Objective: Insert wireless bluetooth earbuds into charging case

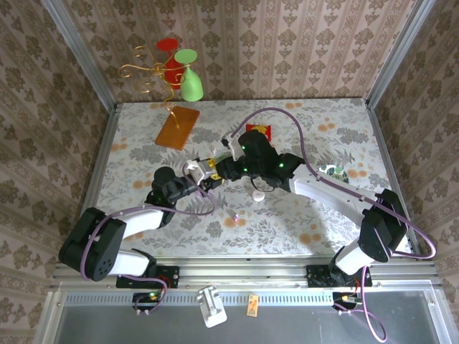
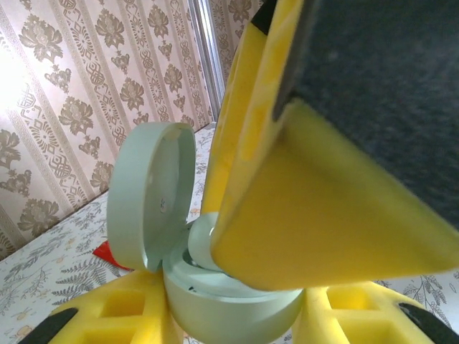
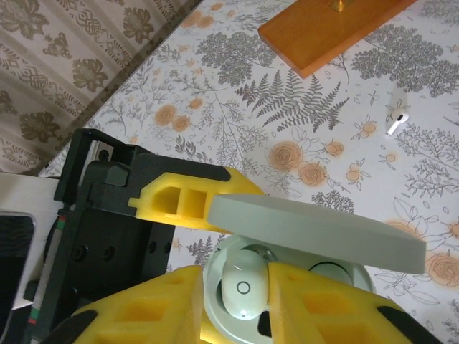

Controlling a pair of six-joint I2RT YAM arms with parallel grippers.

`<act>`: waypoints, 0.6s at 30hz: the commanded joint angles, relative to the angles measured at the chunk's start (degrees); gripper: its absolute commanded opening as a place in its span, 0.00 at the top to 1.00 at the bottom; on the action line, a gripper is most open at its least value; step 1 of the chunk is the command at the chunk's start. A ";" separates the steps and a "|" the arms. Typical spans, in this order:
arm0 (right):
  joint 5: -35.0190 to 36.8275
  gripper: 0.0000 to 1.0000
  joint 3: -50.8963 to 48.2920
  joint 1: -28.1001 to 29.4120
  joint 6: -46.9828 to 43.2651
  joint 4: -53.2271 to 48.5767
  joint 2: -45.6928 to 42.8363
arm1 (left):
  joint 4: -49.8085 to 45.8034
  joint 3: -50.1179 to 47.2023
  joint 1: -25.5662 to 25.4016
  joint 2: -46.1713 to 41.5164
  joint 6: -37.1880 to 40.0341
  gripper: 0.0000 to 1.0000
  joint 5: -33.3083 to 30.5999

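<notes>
The two arms meet over the middle of the bench (image 1: 143, 158), which is covered in a floral cloth. The left gripper (image 1: 204, 179) holds a pale green charging case (image 2: 229, 304), its yellow fingers (image 2: 115, 312) pressed against either side of the round base. The case stands open, with its lid (image 2: 147, 197) hinged up on the side away from the right arm.

The right gripper (image 3: 240, 312) comes down onto the open base from the other side, and one of its broad yellow fingers (image 2: 323, 215) looms right in front of the left wrist camera. Between those fingers (image 3: 330, 315) sits a whitish earbud (image 3: 244, 287), low in the mouth of the case and under the edge of the lid (image 3: 315, 229). The fingers stand close on both sides of the bud, but I cannot tell whether they are pinching it or only flanking it.

A second earbud (image 3: 396, 118), white with a short stem, lies loose on the cloth well apart from the case. Near it is an orange-brown wooden base (image 1: 177, 127) carrying a gold wire stand (image 1: 154, 72), with a red shape (image 1: 172, 61) and a green shape (image 1: 189, 75) at its top. A small red card (image 1: 258, 131) lies behind the right arm.
</notes>
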 commanded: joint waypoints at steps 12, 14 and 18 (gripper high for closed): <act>2.33 0.45 -1.96 -0.52 2.69 1.90 -8.62 | 8.37 1.57 0.14 2.60 -2.46 0.73 4.08; 2.82 0.43 -1.58 -1.15 3.62 2.08 -10.45 | 8.33 1.32 0.23 2.38 -2.03 0.73 4.62; 4.55 0.41 2.34 -3.13 5.91 -1.99 -7.49 | 6.92 0.96 0.23 1.36 -0.14 0.73 6.66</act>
